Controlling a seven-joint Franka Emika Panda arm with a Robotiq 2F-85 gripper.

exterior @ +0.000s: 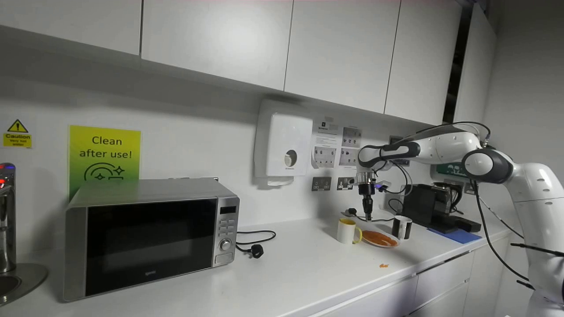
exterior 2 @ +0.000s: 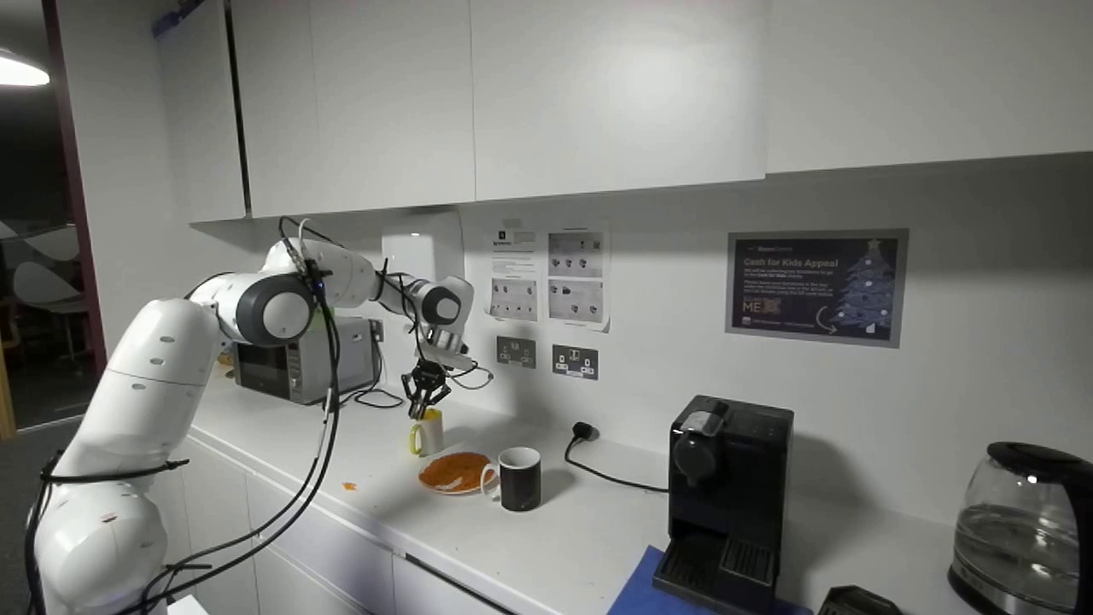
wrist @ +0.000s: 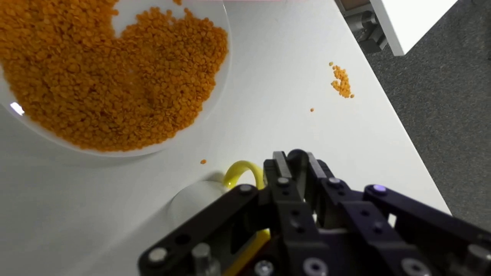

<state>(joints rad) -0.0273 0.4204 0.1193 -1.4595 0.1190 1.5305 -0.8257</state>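
My gripper (wrist: 297, 159) has its fingers close together on a small dark round-ended object (wrist: 298, 165); the rest of that object is hidden by the fingers. In both exterior views the gripper (exterior: 368, 215) (exterior 2: 417, 412) points down near a white mug with a yellow handle and yellow inside (exterior: 345, 232) (exterior 2: 432, 436). In the wrist view the mug (wrist: 193, 201) stands beside the left finger, partly hidden by the gripper. A white plate (wrist: 223, 80) of orange lentils (wrist: 145, 84) lies beside the mug. A black-and-white mug (exterior: 402, 227) (exterior 2: 520, 480) stands past the plate.
Spilled lentils (wrist: 342, 82) (exterior: 384, 265) lie near the counter's front edge. A microwave (exterior: 150, 240), a black coffee machine (exterior 2: 734, 487) on a blue mat (exterior 2: 640, 581), and a glass kettle (exterior 2: 1016, 530) stand on the counter. Wall cupboards (exterior: 339, 53) hang above. A plug with cable (exterior 2: 584, 431) lies near the wall.
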